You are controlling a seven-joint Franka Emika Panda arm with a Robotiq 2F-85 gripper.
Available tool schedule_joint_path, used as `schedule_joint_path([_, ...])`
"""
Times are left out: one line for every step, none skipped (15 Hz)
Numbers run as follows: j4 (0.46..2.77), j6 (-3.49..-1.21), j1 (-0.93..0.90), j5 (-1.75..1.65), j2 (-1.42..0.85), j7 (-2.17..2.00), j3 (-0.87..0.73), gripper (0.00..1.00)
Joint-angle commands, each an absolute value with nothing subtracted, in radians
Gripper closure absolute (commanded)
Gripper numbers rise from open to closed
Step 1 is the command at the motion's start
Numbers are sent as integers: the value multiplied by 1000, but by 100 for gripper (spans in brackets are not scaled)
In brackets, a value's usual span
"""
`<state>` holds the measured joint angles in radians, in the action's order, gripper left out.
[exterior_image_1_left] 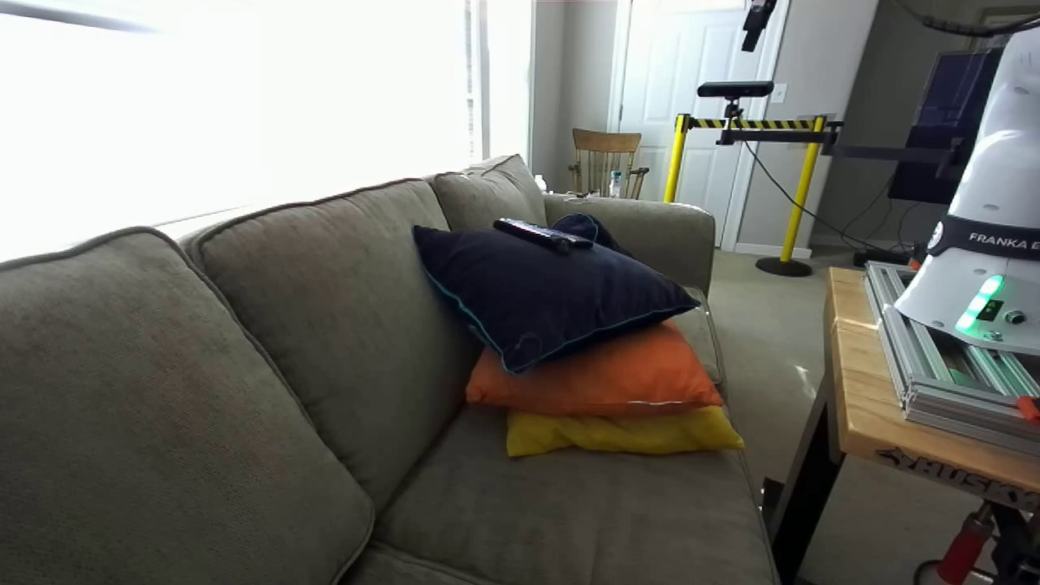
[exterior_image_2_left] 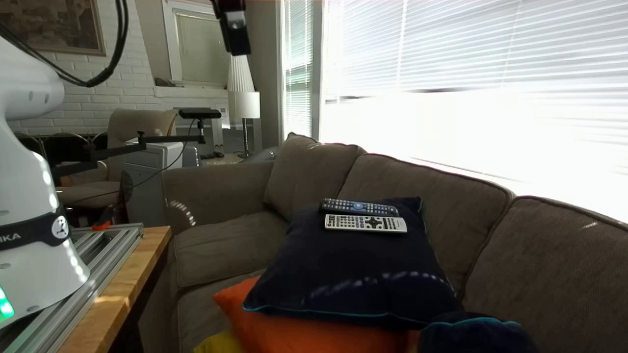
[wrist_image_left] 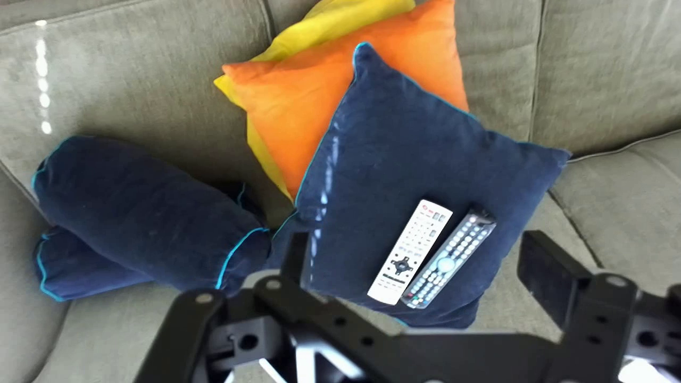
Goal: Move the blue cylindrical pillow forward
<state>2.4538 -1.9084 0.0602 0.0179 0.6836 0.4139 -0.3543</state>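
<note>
The blue cylindrical pillow (wrist_image_left: 143, 213) is a navy fabric roll with bright blue piping, at the left in the wrist view. It lies on the couch partly over another navy piece (wrist_image_left: 88, 266). In the exterior views only part of a navy roll shows, beside the square cushion (exterior_image_1_left: 587, 227) and at the bottom edge (exterior_image_2_left: 478, 336). My gripper (wrist_image_left: 420, 268) is open and empty, its fingers wide apart, high above the couch. The pillow lies left of the gripper in the wrist view. A finger also shows at the top of both exterior views (exterior_image_1_left: 757, 28) (exterior_image_2_left: 237, 37).
A large navy square cushion (wrist_image_left: 420, 143) rests on an orange cushion (wrist_image_left: 298, 106) and a yellow cushion (wrist_image_left: 330, 24). A white remote (wrist_image_left: 409, 252) and a black remote (wrist_image_left: 449, 260) lie on it. The couch backrest (exterior_image_1_left: 325, 317) and armrest (exterior_image_1_left: 650, 236) bound the seat.
</note>
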Motion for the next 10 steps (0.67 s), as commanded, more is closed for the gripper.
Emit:
schedule_joint_path([2471, -2105, 71, 63, 563, 407, -364, 0])
schedule_joint_path([2474, -2138, 66, 88, 534, 409, -369, 0])
schedule_joint_path([2477, -2170, 60, 115, 510, 417, -373, 0])
schedule_joint_path([2482, -2202, 58, 142, 485, 423, -376, 0])
schedule_joint_path([2485, -2225, 56, 167, 461, 432, -378, 0])
schedule_joint_path([2486, -2258, 53, 191, 431, 446, -383, 0])
schedule_joint_path([2496, -2338, 62, 188, 399, 451, -375, 0])
schedule_joint_path([2487, -2393, 64, 204, 354, 451, -381, 0])
schedule_joint_path([2485, -2457, 61, 225, 317, 456, -389, 0])
schedule_joint_path([2472, -2512, 58, 257, 274, 450, -398, 0])
